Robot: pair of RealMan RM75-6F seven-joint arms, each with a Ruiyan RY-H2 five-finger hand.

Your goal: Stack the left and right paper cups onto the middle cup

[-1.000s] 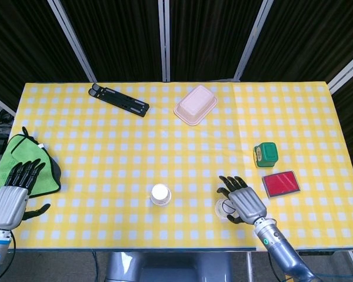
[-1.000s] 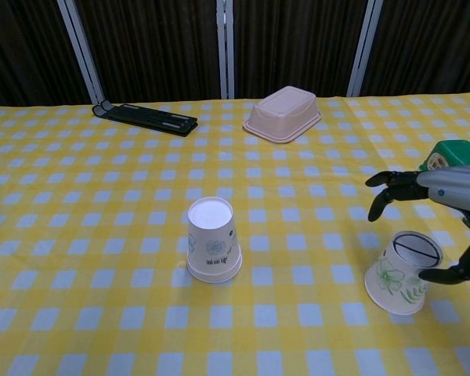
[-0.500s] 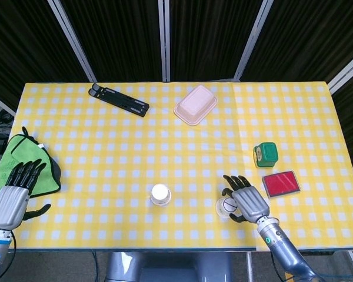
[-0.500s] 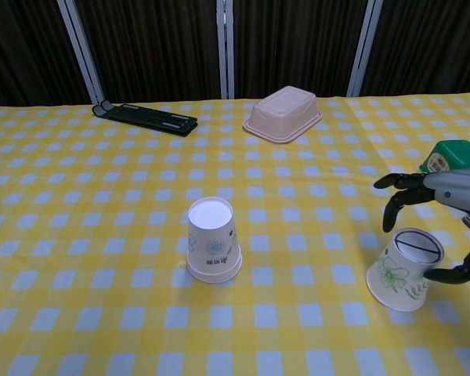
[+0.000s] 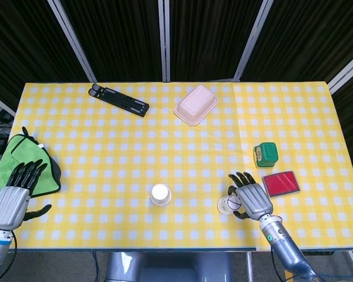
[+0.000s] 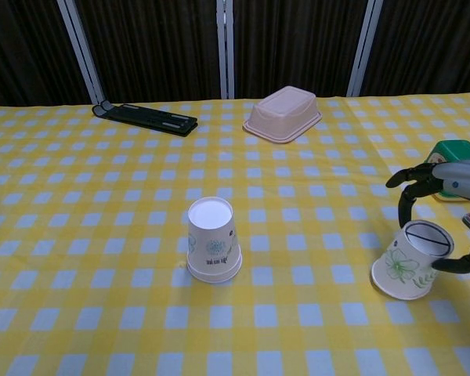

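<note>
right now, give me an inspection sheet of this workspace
surface: table in a yellow checked cloth, flat.
job's things: middle cup upside down, upright; right cup tilted, at the right hand; only two cups seen.
clutter: black folded stand, pink container, green box, red card, green cloth.
hands: right hand curled around the right cup, grip unclear; left hand open, over the table's left edge.
cables: black ones beside the table.
surroundings: dark panels behind.

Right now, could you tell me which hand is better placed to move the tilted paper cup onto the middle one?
The right hand: its fingers already curl around the tilted paper cup. The left hand sits at the left table edge by the green cloth, far from the middle cup.
</note>
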